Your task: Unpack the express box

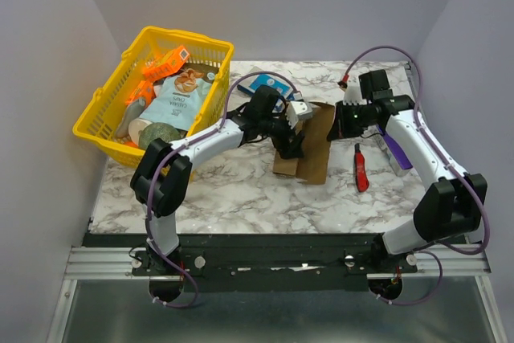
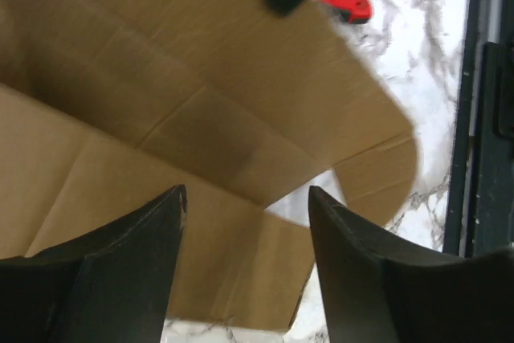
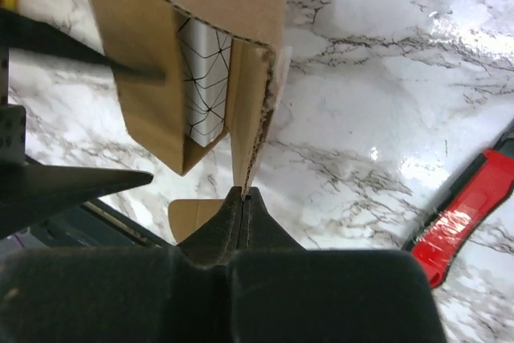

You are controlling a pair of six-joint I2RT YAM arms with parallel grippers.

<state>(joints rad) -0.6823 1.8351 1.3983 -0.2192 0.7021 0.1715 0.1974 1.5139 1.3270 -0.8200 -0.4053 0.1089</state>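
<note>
Express box (image 1: 315,150) lay mid-way across the table (image 1: 225,190) — your right gripper (image 3: 242,196), at its 2 o'clock, was pinched tight on a flap; left gripper (image 2: 245,198) jaws stood apart over the cardboard.

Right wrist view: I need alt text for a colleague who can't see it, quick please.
The right tool is pinched shut on the edge of an opened flap of the brown express box, over the marble table. Inside the open end shows a white item with black geometric lines; a red-handled cutter lies to the right.
</note>
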